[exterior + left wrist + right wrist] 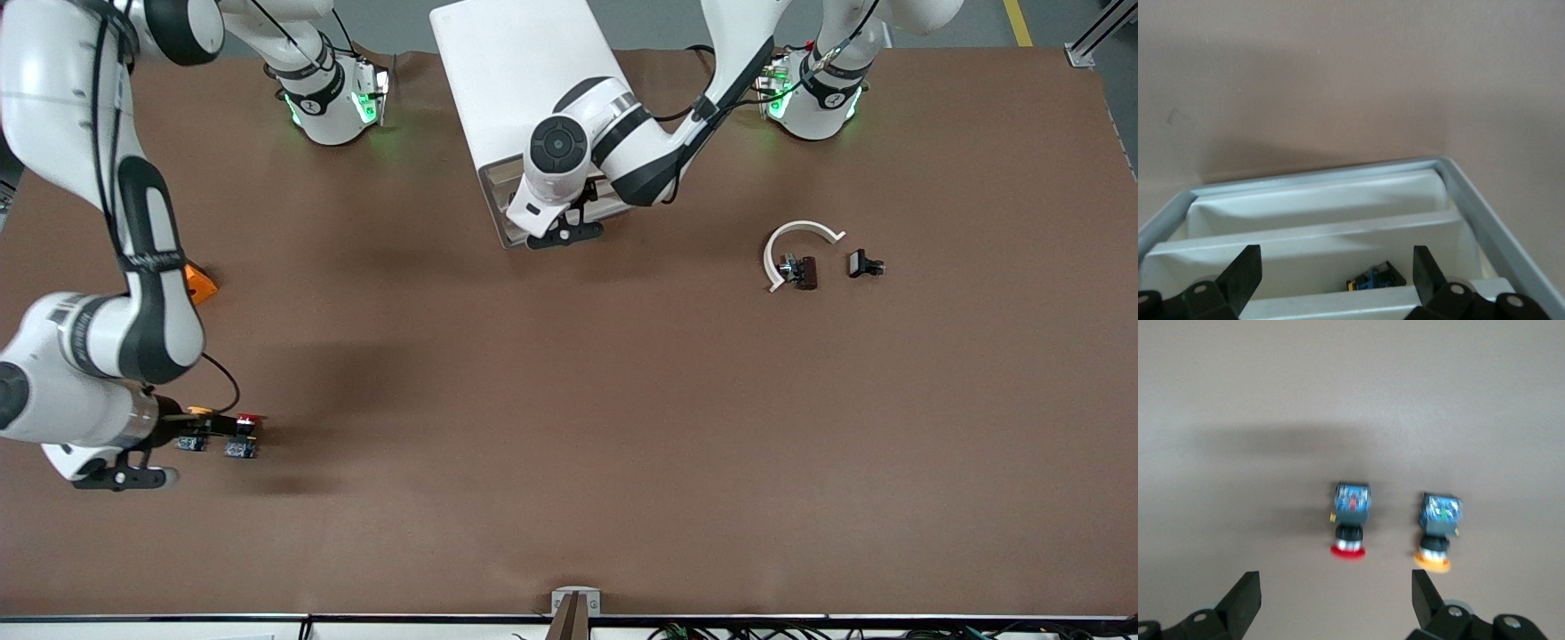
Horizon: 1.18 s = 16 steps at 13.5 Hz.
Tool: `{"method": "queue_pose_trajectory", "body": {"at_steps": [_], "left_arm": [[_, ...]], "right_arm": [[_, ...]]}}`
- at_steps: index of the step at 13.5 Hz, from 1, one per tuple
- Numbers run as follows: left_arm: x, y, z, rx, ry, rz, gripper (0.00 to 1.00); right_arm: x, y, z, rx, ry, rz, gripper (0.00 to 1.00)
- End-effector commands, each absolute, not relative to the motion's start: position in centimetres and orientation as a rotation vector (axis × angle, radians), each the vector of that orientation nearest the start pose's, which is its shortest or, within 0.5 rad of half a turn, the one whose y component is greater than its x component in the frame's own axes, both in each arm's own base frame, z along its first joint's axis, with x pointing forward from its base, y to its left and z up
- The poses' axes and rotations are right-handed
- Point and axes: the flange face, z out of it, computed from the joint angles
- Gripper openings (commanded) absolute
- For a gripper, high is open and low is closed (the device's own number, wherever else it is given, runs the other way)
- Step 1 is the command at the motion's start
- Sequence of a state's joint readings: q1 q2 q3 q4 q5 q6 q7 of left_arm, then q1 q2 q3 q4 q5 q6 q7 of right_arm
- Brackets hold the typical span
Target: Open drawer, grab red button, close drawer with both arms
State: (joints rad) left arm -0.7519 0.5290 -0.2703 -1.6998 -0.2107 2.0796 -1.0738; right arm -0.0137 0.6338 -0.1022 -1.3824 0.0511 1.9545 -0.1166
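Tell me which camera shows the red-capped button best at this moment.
The right wrist view: the red-capped button lies in plain sight on the table beside the yellow-capped button, past the open right gripper. The front view shows it only as a tiny speck by that gripper. The left wrist view shows only the drawer.

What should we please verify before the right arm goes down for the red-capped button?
1. Right gripper jaws open: ok.
2. Small red-capped push button lies on the brown table, free of the jaws: ok.
3. Alike yellow-capped button lies apart from it: ok, though close.
4. Left gripper open over the white cabinet's front, drawer not pulled out: ok.
5. Room in that drawer: cannot tell; a small blue part lies inside.
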Motion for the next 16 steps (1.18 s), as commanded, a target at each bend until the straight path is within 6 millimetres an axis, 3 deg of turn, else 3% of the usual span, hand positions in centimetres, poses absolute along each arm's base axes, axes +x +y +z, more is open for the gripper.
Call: {"method": "queue_pose_trajectory", "body": {"at_steps": [1, 4, 5, 9, 10, 13, 16], "left_arm": [[34.1, -55.7, 28.7, -3.097, -0.305, 0.544, 1.00], [35.6, -55.0, 29.2, -3.109, -0.331, 0.535, 1.00], [37.4, -54.0, 29.8, -3.119, -0.379, 0.519, 1.00], [48.0, -47.0, 34.4, -3.200, -0.570, 0.427, 1.00], [49.7, -45.4, 35.6, -3.219, -0.548, 0.415, 1.00], [53.3, -39.2, 39.0, -3.275, -0.357, 0.384, 1.00], [54.6, -33.7, 41.3, -3.274, -0.181, 0.415, 1.00]], "right_arm": [[68.5, -6.5, 39.8, -3.135, 0.035, 0.168, 1.00], [64.8, -6.3, 44.5, -3.122, 0.073, 0.184, 1.00], [63.5, -6.4, 45.5, -3.118, 0.079, 0.181, 1.00], [58.8, -6.3, 50.4, -3.107, 0.083, 0.131, 1.00], [58.0, -6.3, 51.3, -3.104, 0.082, 0.128, 1.00], [56.7, -7.1, 53.0, -3.100, 0.104, 0.133, 1.00], [56.4, -7.8, 53.2, -3.099, 0.121, 0.154, 1.00]]}}
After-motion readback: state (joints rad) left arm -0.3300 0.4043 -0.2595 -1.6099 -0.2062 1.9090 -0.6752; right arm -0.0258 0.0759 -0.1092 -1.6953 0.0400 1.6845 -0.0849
